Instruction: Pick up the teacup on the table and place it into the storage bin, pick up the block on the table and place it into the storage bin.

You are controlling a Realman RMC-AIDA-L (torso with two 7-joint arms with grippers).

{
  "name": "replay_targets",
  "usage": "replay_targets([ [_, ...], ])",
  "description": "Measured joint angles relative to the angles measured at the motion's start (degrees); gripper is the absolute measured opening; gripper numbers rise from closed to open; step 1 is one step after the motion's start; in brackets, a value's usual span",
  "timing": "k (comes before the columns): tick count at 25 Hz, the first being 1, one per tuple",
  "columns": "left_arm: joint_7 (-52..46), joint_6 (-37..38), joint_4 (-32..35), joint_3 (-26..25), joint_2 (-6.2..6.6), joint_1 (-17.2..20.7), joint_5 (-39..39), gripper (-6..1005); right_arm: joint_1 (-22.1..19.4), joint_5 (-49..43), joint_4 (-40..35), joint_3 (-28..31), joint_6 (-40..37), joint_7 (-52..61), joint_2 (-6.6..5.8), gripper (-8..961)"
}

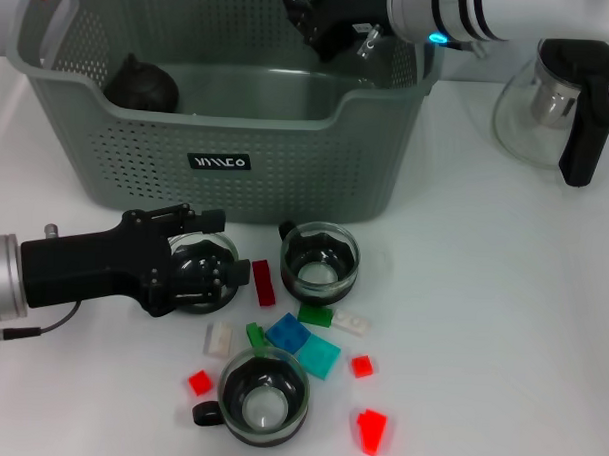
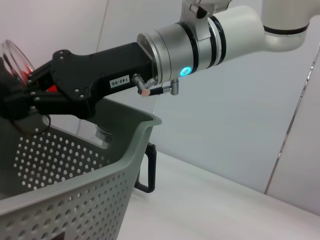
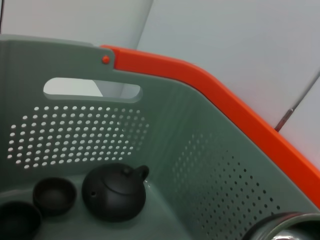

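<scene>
While the left gripper (image 1: 205, 273) clasps a teacup (image 1: 201, 269), the storage bin (image 1: 287, 167) lies beyond.

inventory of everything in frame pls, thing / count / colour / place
storage bin: 1, grey-green with orange handle clips, far side of table
dark teapot: 1, blackish, inside bin
small dark cups: 2, blackish, inside bin beside that teapot
glass teacups: 3, clear with black handles, in front of bin; one sits at the left gripper
blocks: about ten, red, green, blue, teal, white, scattered among the teacups
glass teapot: 1, clear with black handle, right of bin
table: 1, white
left gripper: black, around the leftmost teacup
right gripper: black, over the bin
</scene>
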Motion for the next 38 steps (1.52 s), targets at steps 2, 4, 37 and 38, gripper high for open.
replay_targets([
  [2, 0.03, 0.0, 0.0, 0.0, -0.01, 0.0, 0.0, 827, -0.28, 0.09, 0.02, 0.0, -0.12, 0.0, 0.01, 58],
  [4, 0.07, 0.0, 0.0, 0.0, -0.01, 0.0, 0.0, 827, -0.57, 0.17, 0.05, 0.01, -0.35, 0.02, 0.03, 58],
  [37, 0.39, 0.03, -0.79, 0.0, 0.0, 0.0, 0.06, 827, -2.01, 0.02, -0.44, -3.25, -0.42, 2.61, 0.31, 325],
  [38, 0.41, 0.03, -0.73, 0.0, -0.01, 0.0, 0.06, 827, -2.06, 0.01, -0.77, -3.42, -0.41, 2.92, 0.31, 360],
])
